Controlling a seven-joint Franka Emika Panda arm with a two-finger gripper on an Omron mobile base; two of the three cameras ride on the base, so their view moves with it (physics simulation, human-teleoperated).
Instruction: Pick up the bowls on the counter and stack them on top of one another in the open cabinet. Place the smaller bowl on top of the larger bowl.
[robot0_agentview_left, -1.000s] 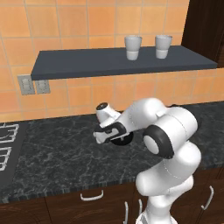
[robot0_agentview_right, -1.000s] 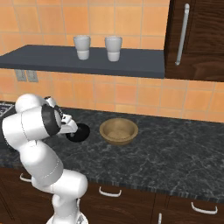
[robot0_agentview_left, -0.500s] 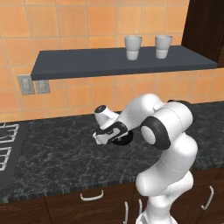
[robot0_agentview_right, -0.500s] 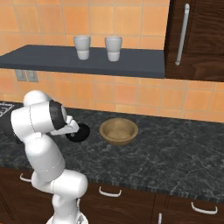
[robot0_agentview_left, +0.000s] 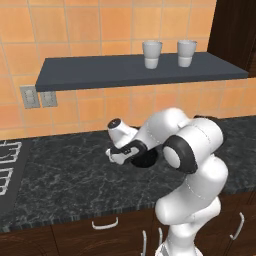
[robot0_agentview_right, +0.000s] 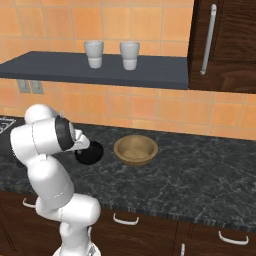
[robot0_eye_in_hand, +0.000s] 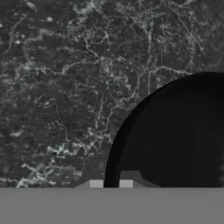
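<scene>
You are at the very start: neither bowl is on the shelf yet, where just two cups stand. The black bowl sits on the counter, with the brown bowl just beside it. Your gripper is low at the black bowl's rim, one finger on each side; whether it grips yet, you cannot tell.
</scene>
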